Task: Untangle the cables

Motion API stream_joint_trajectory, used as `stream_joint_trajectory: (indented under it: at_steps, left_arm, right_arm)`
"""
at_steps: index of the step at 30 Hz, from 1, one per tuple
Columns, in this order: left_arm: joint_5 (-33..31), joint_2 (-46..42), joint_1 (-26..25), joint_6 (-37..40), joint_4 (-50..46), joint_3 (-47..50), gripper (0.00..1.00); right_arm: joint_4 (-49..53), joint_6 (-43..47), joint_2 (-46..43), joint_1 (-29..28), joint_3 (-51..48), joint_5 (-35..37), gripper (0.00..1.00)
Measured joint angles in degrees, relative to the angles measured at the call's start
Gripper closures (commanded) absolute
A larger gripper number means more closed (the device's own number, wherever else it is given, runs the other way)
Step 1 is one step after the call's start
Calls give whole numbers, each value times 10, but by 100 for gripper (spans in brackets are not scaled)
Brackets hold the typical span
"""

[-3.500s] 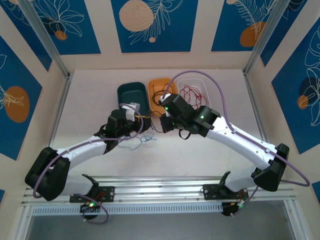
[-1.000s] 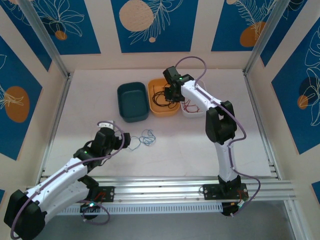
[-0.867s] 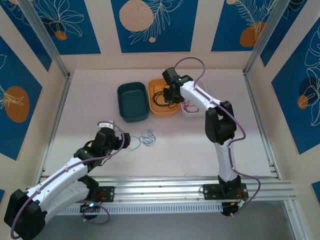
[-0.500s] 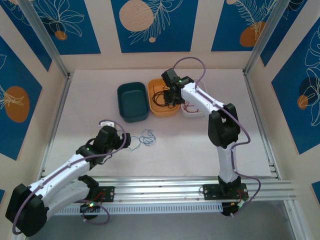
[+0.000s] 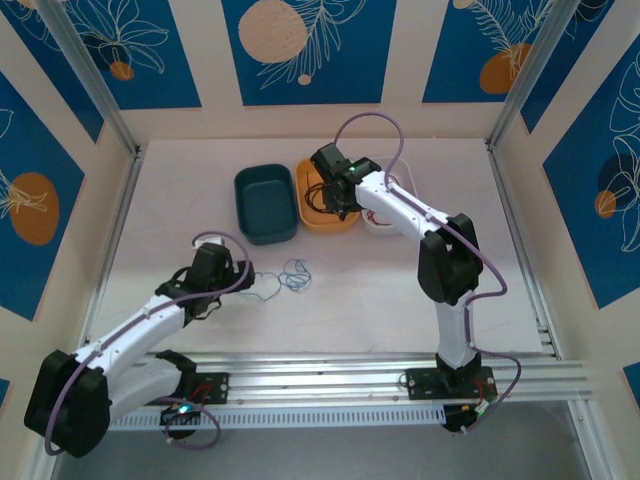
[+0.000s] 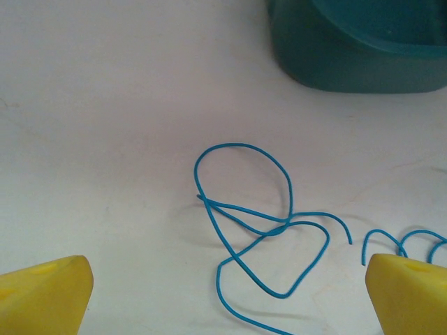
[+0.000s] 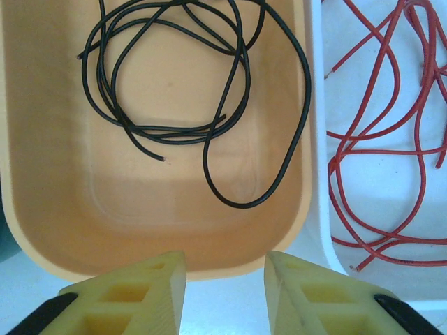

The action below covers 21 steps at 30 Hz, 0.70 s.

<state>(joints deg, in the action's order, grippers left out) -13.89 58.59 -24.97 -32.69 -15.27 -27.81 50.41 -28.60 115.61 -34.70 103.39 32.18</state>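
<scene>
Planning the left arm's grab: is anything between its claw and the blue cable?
Nothing visible. The blue cable lies on bare table just ahead of the open left claw; the teal bin sits beyond it.

The blue cable [image 6: 277, 225] runs off the left wrist view's bottom edge, and the top edge crops the teal bin [image 6: 349, 56]. The red cable [image 7: 418, 118] and black cable [image 7: 174, 130] leave the right wrist view's top.

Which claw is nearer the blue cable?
Left. The left claw is right beside the blue cable; the right claw is far off, at the orange bin.
</scene>
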Motion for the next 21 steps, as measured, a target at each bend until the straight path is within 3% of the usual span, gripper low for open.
stream_joint_trajectory:
  at_steps: [12, 21]
  left_arm:
    - [26, 26, 9, 0, 24, -8, 0]
    - [30, 26, 9, 0, 24, -8, 0]
  right_arm:
    - [64, -10, 136, 4, 94, 39, 69]
    - [91, -19, 159, 14, 130, 40, 69]
